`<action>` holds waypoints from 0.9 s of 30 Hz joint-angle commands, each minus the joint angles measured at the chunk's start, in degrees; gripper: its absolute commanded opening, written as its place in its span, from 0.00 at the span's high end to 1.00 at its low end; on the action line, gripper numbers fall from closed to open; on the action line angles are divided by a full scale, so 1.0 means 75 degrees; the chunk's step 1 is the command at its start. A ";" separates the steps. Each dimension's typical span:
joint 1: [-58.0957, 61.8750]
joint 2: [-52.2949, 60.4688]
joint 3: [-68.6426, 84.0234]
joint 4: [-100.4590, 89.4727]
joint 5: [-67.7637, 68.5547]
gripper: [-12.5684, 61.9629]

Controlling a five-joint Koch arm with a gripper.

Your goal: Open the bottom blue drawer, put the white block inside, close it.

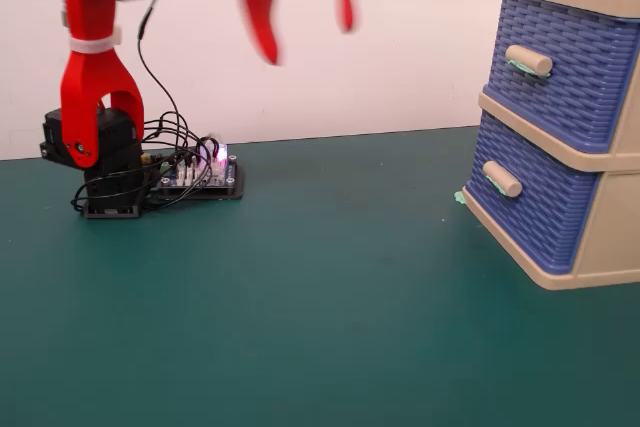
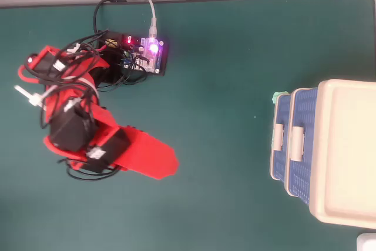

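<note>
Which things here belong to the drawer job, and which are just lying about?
Job:
- bottom blue drawer, shut
- gripper, raised, jaws apart, empty
- white block: not visible

Lying about:
- upper blue drawer, shut
- lit controller board
- small green scrap by the cabinet's corner

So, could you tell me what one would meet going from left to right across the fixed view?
Arm base → lit circuit board → gripper, raised and open → beige cabinet with the bottom blue drawer shut.
</note>
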 commanded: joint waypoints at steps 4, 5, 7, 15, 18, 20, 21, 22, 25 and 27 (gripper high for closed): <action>0.2262 0.2297 0.2695 0.0387 -0.3035 0.38; 0.2883 0.2625 0.3480 0.0363 -0.3820 0.38; 0.3891 0.3012 0.4699 0.0234 -0.4863 0.38; 0.6398 0.4805 0.9832 -0.1758 -0.7535 0.38; 0.6387 0.5707 1.2035 -0.2449 -0.7734 0.37; 0.6340 0.6070 1.3488 -0.3023 -0.7734 0.37; 0.6328 0.6047 1.3945 -0.3141 -0.7734 0.37; 0.6316 0.6047 1.4309 -0.3176 -0.7734 0.37; 0.6328 0.6047 1.4625 -0.2695 -0.7758 0.37; 0.6375 0.6047 1.4648 -0.2063 -0.7734 0.37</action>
